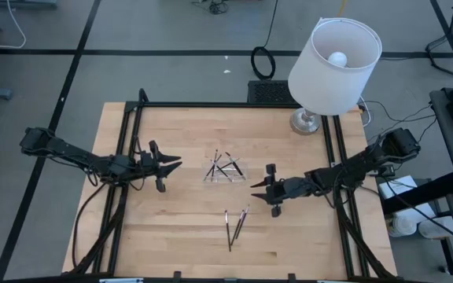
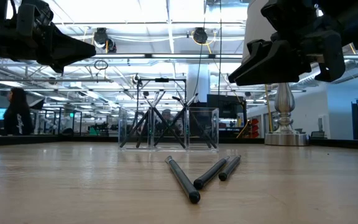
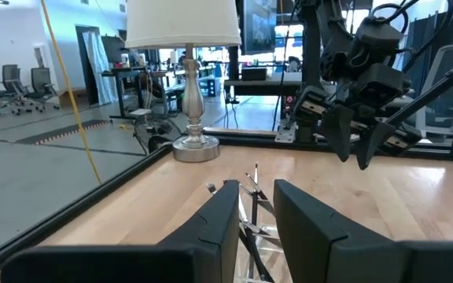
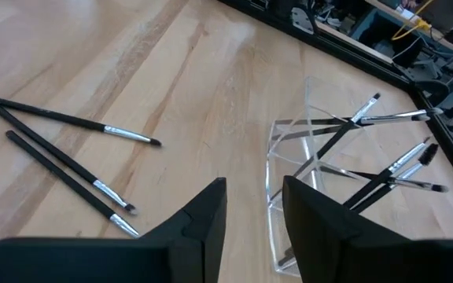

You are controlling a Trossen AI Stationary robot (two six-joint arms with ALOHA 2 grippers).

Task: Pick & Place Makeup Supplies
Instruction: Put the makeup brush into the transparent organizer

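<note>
Several makeup supplies, thin dark brushes with silvery sections (image 4: 384, 169), lean crossed inside a small clear holder (image 1: 225, 170) at the table's middle. Three more brushes (image 1: 234, 224) lie flat on the wood nearer the front edge, also in the low view (image 2: 194, 177) and the right wrist view (image 4: 69, 149). My left gripper (image 1: 174, 162) hovers left of the holder, pointing level at it, open with nothing between its fingers (image 3: 211, 228). My right gripper (image 1: 255, 185) hovers right of the holder, tilted slightly down, open and holding nothing (image 4: 255, 185).
A white-shaded lamp (image 1: 333, 55) stands on its metal base (image 1: 307, 122) at the table's far right corner. Black rails (image 1: 124, 181) run along the table's left, right and far sides. Bare wood lies between the loose brushes and the front edge.
</note>
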